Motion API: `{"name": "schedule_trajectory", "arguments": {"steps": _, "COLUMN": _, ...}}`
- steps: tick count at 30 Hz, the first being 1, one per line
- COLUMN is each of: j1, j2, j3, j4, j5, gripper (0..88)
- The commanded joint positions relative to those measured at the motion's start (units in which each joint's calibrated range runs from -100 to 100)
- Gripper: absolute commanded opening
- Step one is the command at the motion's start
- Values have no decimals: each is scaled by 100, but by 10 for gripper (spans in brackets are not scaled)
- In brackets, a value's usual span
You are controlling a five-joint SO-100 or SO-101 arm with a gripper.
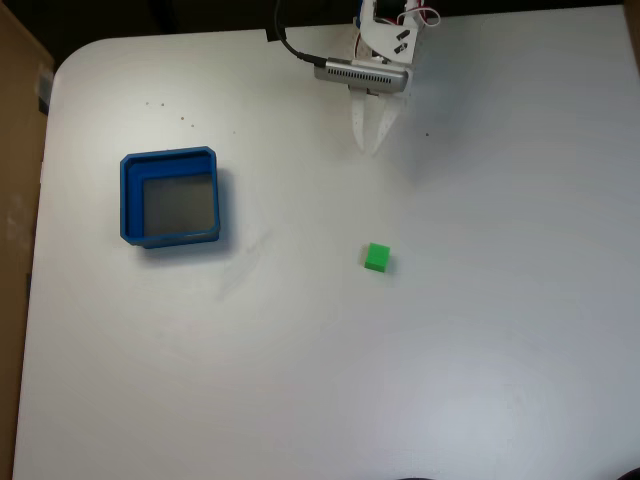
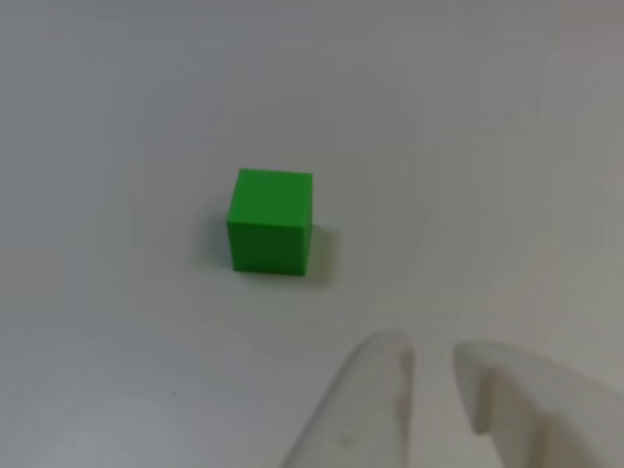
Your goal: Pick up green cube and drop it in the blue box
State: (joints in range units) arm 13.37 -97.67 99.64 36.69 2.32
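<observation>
Small bright green plastic cube: alone on white tabletop, well right of shallow blue square box with grey floor. White two-finger gripper: empty, fingers nearly closed, narrow gap. Advice: spread fingers wider than cube, descend squarely astride opposite faces.

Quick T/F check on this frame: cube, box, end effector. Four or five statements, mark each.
1. The cube lies on the table, outside the box. True.
2. The end effector holds the cube. False: it is empty, apart from the cube.
3. In the fixed view the box is left of the cube. True.
4. The box holds a second cube. False: its grey floor is bare.
5. The end effector is wide open. False: only a narrow gap.
</observation>
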Motion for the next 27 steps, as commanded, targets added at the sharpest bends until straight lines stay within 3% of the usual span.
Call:
{"name": "schedule_trajectory", "arguments": {"steps": 1, "j1": 21, "j2": -108, "j3": 18, "j4": -80, "j5": 15, "gripper": 4}}
{"name": "schedule_trajectory", "arguments": {"steps": 7, "j1": 7, "j2": -116, "j3": 18, "j4": -105, "j5": 15, "gripper": 4}}
{"name": "schedule_trajectory", "arguments": {"steps": 14, "j1": -716, "j2": -116, "j3": 18, "j4": -97, "j5": 15, "gripper": 4}}
{"name": "schedule_trajectory", "arguments": {"steps": 27, "j1": -745, "j2": 43, "j3": -389, "j4": -146, "j5": 20, "gripper": 5}}
